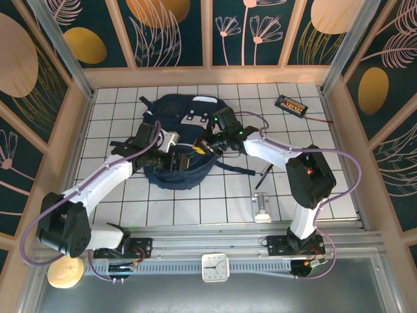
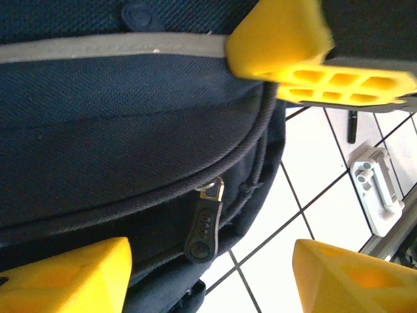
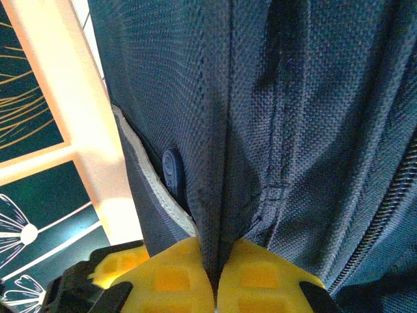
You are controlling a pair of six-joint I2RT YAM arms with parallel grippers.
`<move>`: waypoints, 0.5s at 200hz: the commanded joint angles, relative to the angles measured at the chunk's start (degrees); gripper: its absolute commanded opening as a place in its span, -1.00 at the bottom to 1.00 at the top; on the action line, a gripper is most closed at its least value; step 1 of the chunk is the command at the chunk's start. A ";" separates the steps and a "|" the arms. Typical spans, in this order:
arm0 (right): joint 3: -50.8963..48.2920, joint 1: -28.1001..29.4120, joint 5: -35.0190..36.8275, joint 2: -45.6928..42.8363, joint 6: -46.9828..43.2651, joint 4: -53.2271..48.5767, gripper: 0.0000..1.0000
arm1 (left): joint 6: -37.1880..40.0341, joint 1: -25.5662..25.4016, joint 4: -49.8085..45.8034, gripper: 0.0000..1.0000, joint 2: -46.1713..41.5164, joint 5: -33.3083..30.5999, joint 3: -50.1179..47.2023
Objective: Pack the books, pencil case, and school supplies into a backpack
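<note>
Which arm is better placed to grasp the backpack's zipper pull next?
Left, probably: the left pincer is open with the zipper pull between its fingers; the right pincer is shut on a fold of the backpack.

Left arm (image 1: 104, 175) reaches forward, jaws apart; right arm (image 1: 277, 153) bends inward, jaws pinched.

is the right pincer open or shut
Shut: in its wrist view the right pincer has both yellow fingers pressed together on a fold of the backpack.
</note>
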 commanded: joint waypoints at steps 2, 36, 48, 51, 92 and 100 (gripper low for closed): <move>3.97 0.73 0.22 -1.90 0.74 3.69 -1.00 | 1.71 -0.27 -0.44 0.27 1.45 0.33 2.26; 4.28 0.80 0.35 -2.10 0.83 3.43 -1.00 | 1.50 -0.78 0.39 0.16 3.80 -0.20 4.42; 4.30 0.76 0.27 -2.10 0.91 3.56 -1.00 | 1.69 -1.37 0.19 0.11 4.92 -0.93 5.48; 4.36 0.82 0.27 -2.05 0.98 3.60 -1.00 | 1.76 -1.59 0.08 0.09 5.17 -1.11 5.66; 4.63 0.95 0.00 -1.87 1.45 4.12 -1.00 | 1.69 -2.65 -0.83 -0.51 8.21 -3.74 7.76; 4.40 0.98 0.09 -2.00 1.53 4.18 -1.00 | 1.56 -2.64 -1.17 -0.65 8.20 -4.43 7.91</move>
